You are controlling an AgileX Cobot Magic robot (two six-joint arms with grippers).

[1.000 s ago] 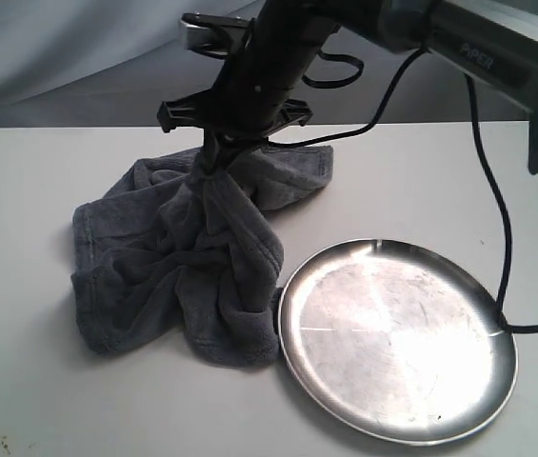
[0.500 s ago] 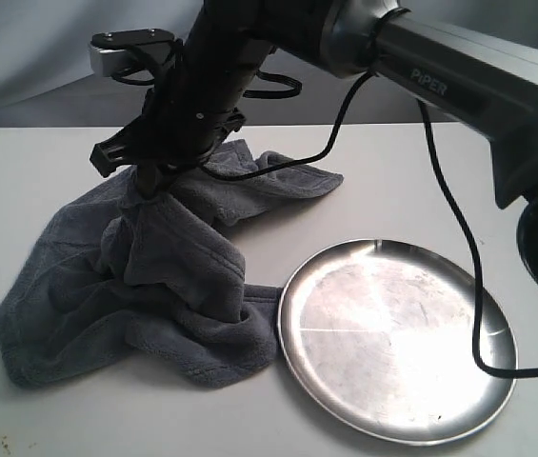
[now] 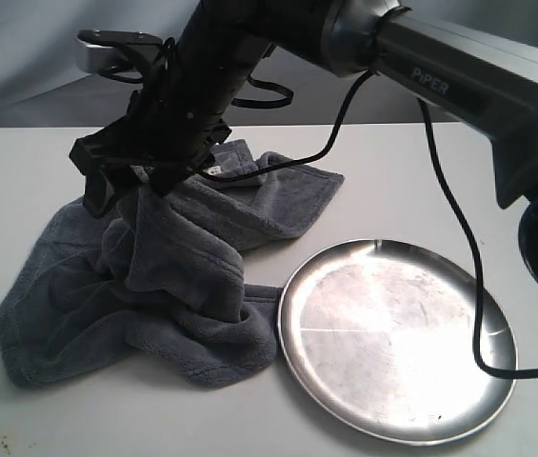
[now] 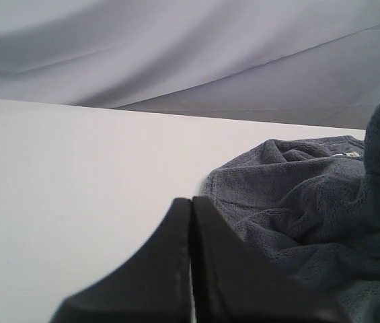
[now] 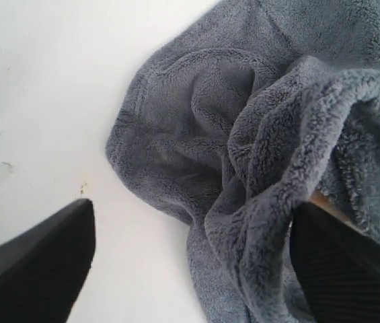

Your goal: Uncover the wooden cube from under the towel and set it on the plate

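One towel [image 3: 183, 286] lies bunched on the worktop [image 3: 59, 409], its edge touching the rim of the one plate [image 3: 397, 343]. The cube is mostly hidden by the towel. The right fingers [image 5: 35, 262] are spread wide, with a towel fold against one. The left fingers [image 4: 156, 269] are pressed together beside the towel.

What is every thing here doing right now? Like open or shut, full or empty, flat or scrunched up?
towel: scrunched in a heap on the table, beside the plate.
plate: lying flat, nothing on it.
right claw: open, fingers wide apart at the towel.
left claw: shut, holding nothing.
wooden cube: mostly hidden by the towel, a bit of it showing.
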